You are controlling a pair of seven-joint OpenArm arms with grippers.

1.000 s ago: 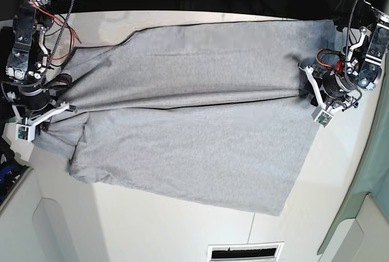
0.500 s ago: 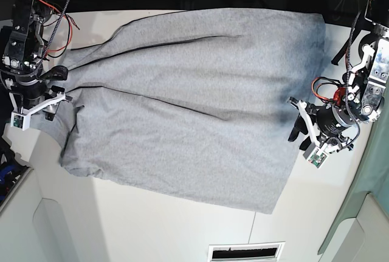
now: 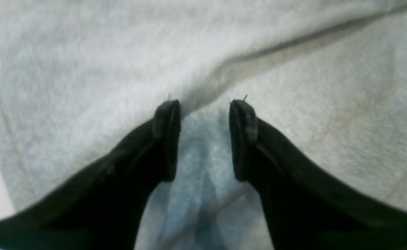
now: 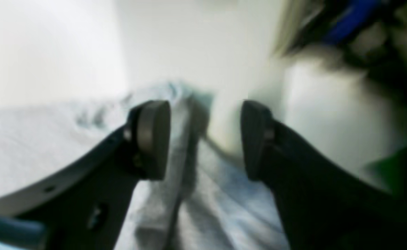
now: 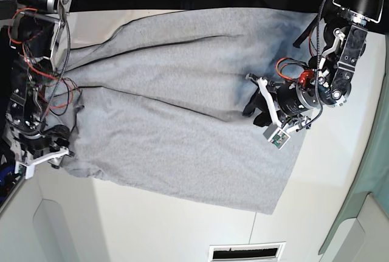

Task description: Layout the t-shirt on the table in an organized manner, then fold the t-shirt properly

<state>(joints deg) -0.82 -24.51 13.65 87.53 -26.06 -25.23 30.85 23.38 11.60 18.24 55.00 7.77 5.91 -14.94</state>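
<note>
The light grey t-shirt [image 5: 182,110] lies spread wide over the white table [image 5: 152,219], with long creases running across it. My left gripper [image 5: 254,111] hovers over the shirt's right half. In the left wrist view this gripper [image 3: 205,104] is open, its black fingers [image 3: 168,139] either side of a raised fold of shirt [image 3: 85,69]. My right gripper [image 5: 64,148] is at the shirt's front-left corner. In the blurred right wrist view it [image 4: 205,107] is open, with the shirt's edge [image 4: 175,194] running between the apart jaws, ungripped.
A slotted vent [image 5: 246,253] sits at the table's front edge. Teal cloth [image 5: 377,171] hangs off the right side. Red wires [image 5: 58,101] trail along the arm on the left. Dark clutter lies beyond the far edge.
My right gripper opened, let go of the shirt's left side and moved toward the front-left corner. My left gripper moved inward over the shirt. The cloth shifted and slackened.
</note>
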